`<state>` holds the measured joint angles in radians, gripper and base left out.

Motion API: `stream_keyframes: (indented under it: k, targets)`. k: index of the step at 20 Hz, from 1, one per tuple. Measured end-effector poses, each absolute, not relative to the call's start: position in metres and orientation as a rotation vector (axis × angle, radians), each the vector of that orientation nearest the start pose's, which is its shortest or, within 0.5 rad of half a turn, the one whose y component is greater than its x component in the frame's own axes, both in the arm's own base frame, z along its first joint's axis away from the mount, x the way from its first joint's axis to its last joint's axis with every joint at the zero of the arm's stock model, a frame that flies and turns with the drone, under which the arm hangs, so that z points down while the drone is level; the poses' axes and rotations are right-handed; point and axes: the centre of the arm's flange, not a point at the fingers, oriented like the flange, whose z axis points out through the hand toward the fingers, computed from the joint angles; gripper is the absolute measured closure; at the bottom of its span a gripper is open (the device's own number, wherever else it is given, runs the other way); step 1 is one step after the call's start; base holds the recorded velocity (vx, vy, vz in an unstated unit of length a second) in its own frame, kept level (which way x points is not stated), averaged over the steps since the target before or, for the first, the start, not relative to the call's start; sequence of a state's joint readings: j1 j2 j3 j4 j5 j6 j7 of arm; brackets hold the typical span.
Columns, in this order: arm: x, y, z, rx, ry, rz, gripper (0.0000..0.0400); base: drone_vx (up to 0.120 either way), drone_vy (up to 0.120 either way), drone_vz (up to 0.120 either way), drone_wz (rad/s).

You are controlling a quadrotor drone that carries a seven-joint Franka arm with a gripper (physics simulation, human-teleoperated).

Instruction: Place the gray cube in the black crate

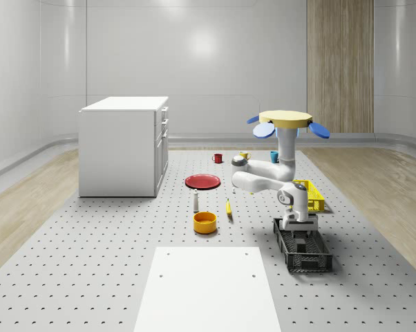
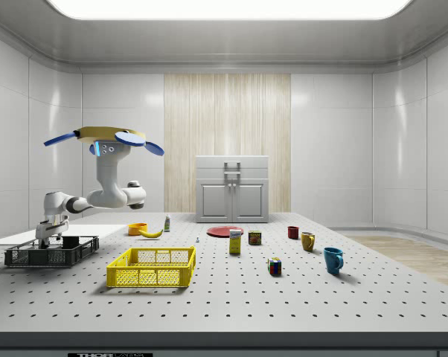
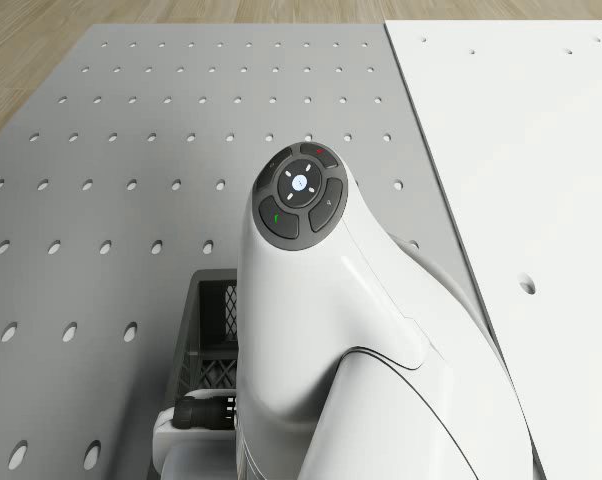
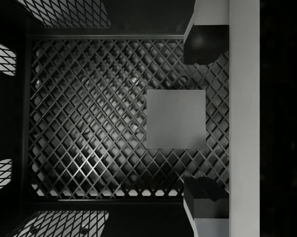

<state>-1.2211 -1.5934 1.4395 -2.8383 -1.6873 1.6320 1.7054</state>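
On a perforated gray desk (image 1: 111, 263) in a pale-walled room, the drone (image 1: 285, 122) hovers beside the black crate (image 1: 303, 252), its claw (image 4: 204, 118) spread apart over the gray cube (image 4: 176, 119) resting on the crate's mesh floor.

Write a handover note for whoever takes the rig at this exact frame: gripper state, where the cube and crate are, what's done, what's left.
Gripper: open, lowered into the black crate, fingers standing apart from the gray cube on either side.
Drone: hovering beside the crate, arm reaching down into it.
Cube: appears to lie on the crate's mesh floor, released.
Done: the cube looks placed.
Left: probably only to lift the arm clear and confirm the cube stays.
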Motion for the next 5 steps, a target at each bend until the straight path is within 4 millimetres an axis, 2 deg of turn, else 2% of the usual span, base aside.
stream_keyframes:
  k: [5]
  targets:
    - [0.3187, 0.0001, 0.4767, 0.001, -0.002, 0.786, 0.0013, 0.0, 0.0, 0.0, 0.0]
